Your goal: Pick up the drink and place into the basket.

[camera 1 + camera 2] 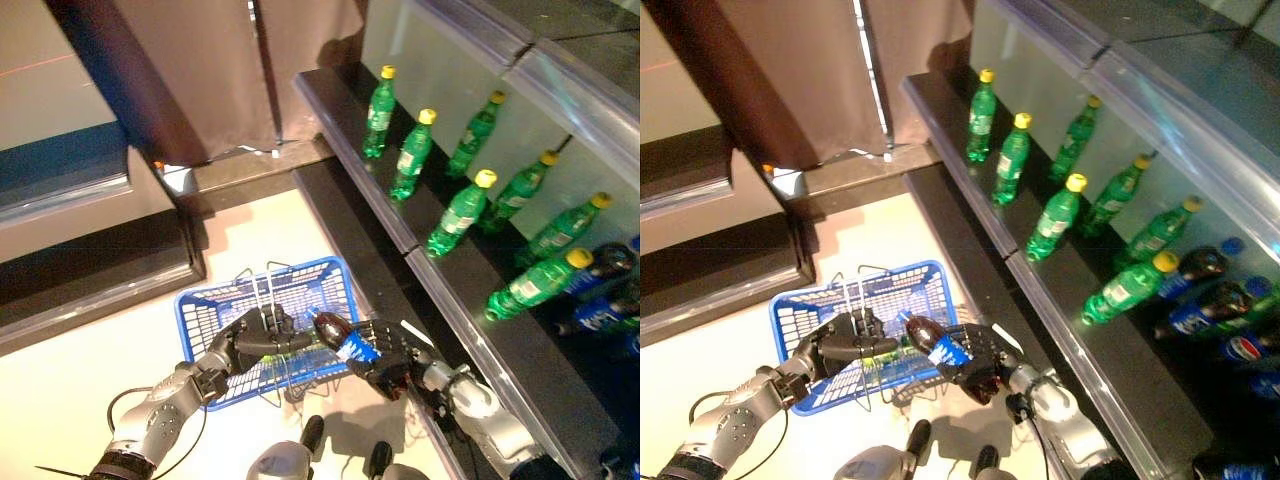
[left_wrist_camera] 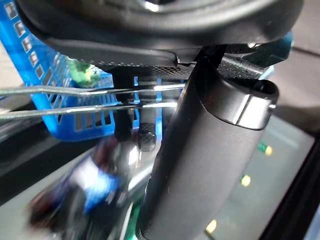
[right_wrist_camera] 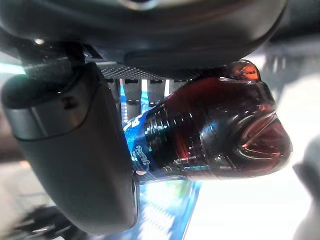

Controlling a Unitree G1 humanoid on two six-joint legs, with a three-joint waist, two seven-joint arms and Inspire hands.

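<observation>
A dark cola bottle with a blue label point(image 1: 338, 336) lies tilted in my right hand point(image 1: 388, 366), whose fingers are curled round it, cap end pointing toward the basket. The bottle hangs over the right rim of the blue plastic basket point(image 1: 212, 312) on the floor. In the right wrist view the bottle's labelled middle is pressed between the palm and the thumb point(image 3: 75, 155). My left hand point(image 1: 250, 338) is shut on the basket's wire handles point(image 2: 75, 91), holding them upright over the basket. Something green point(image 2: 82, 72) lies inside the basket.
A dark shelf point(image 1: 345, 140) runs along the right with a row of green bottles point(image 1: 378, 105) with yellow caps, and dark cola bottles point(image 1: 605, 265) further right. A dark step point(image 1: 100, 270) lies to the basket's far left.
</observation>
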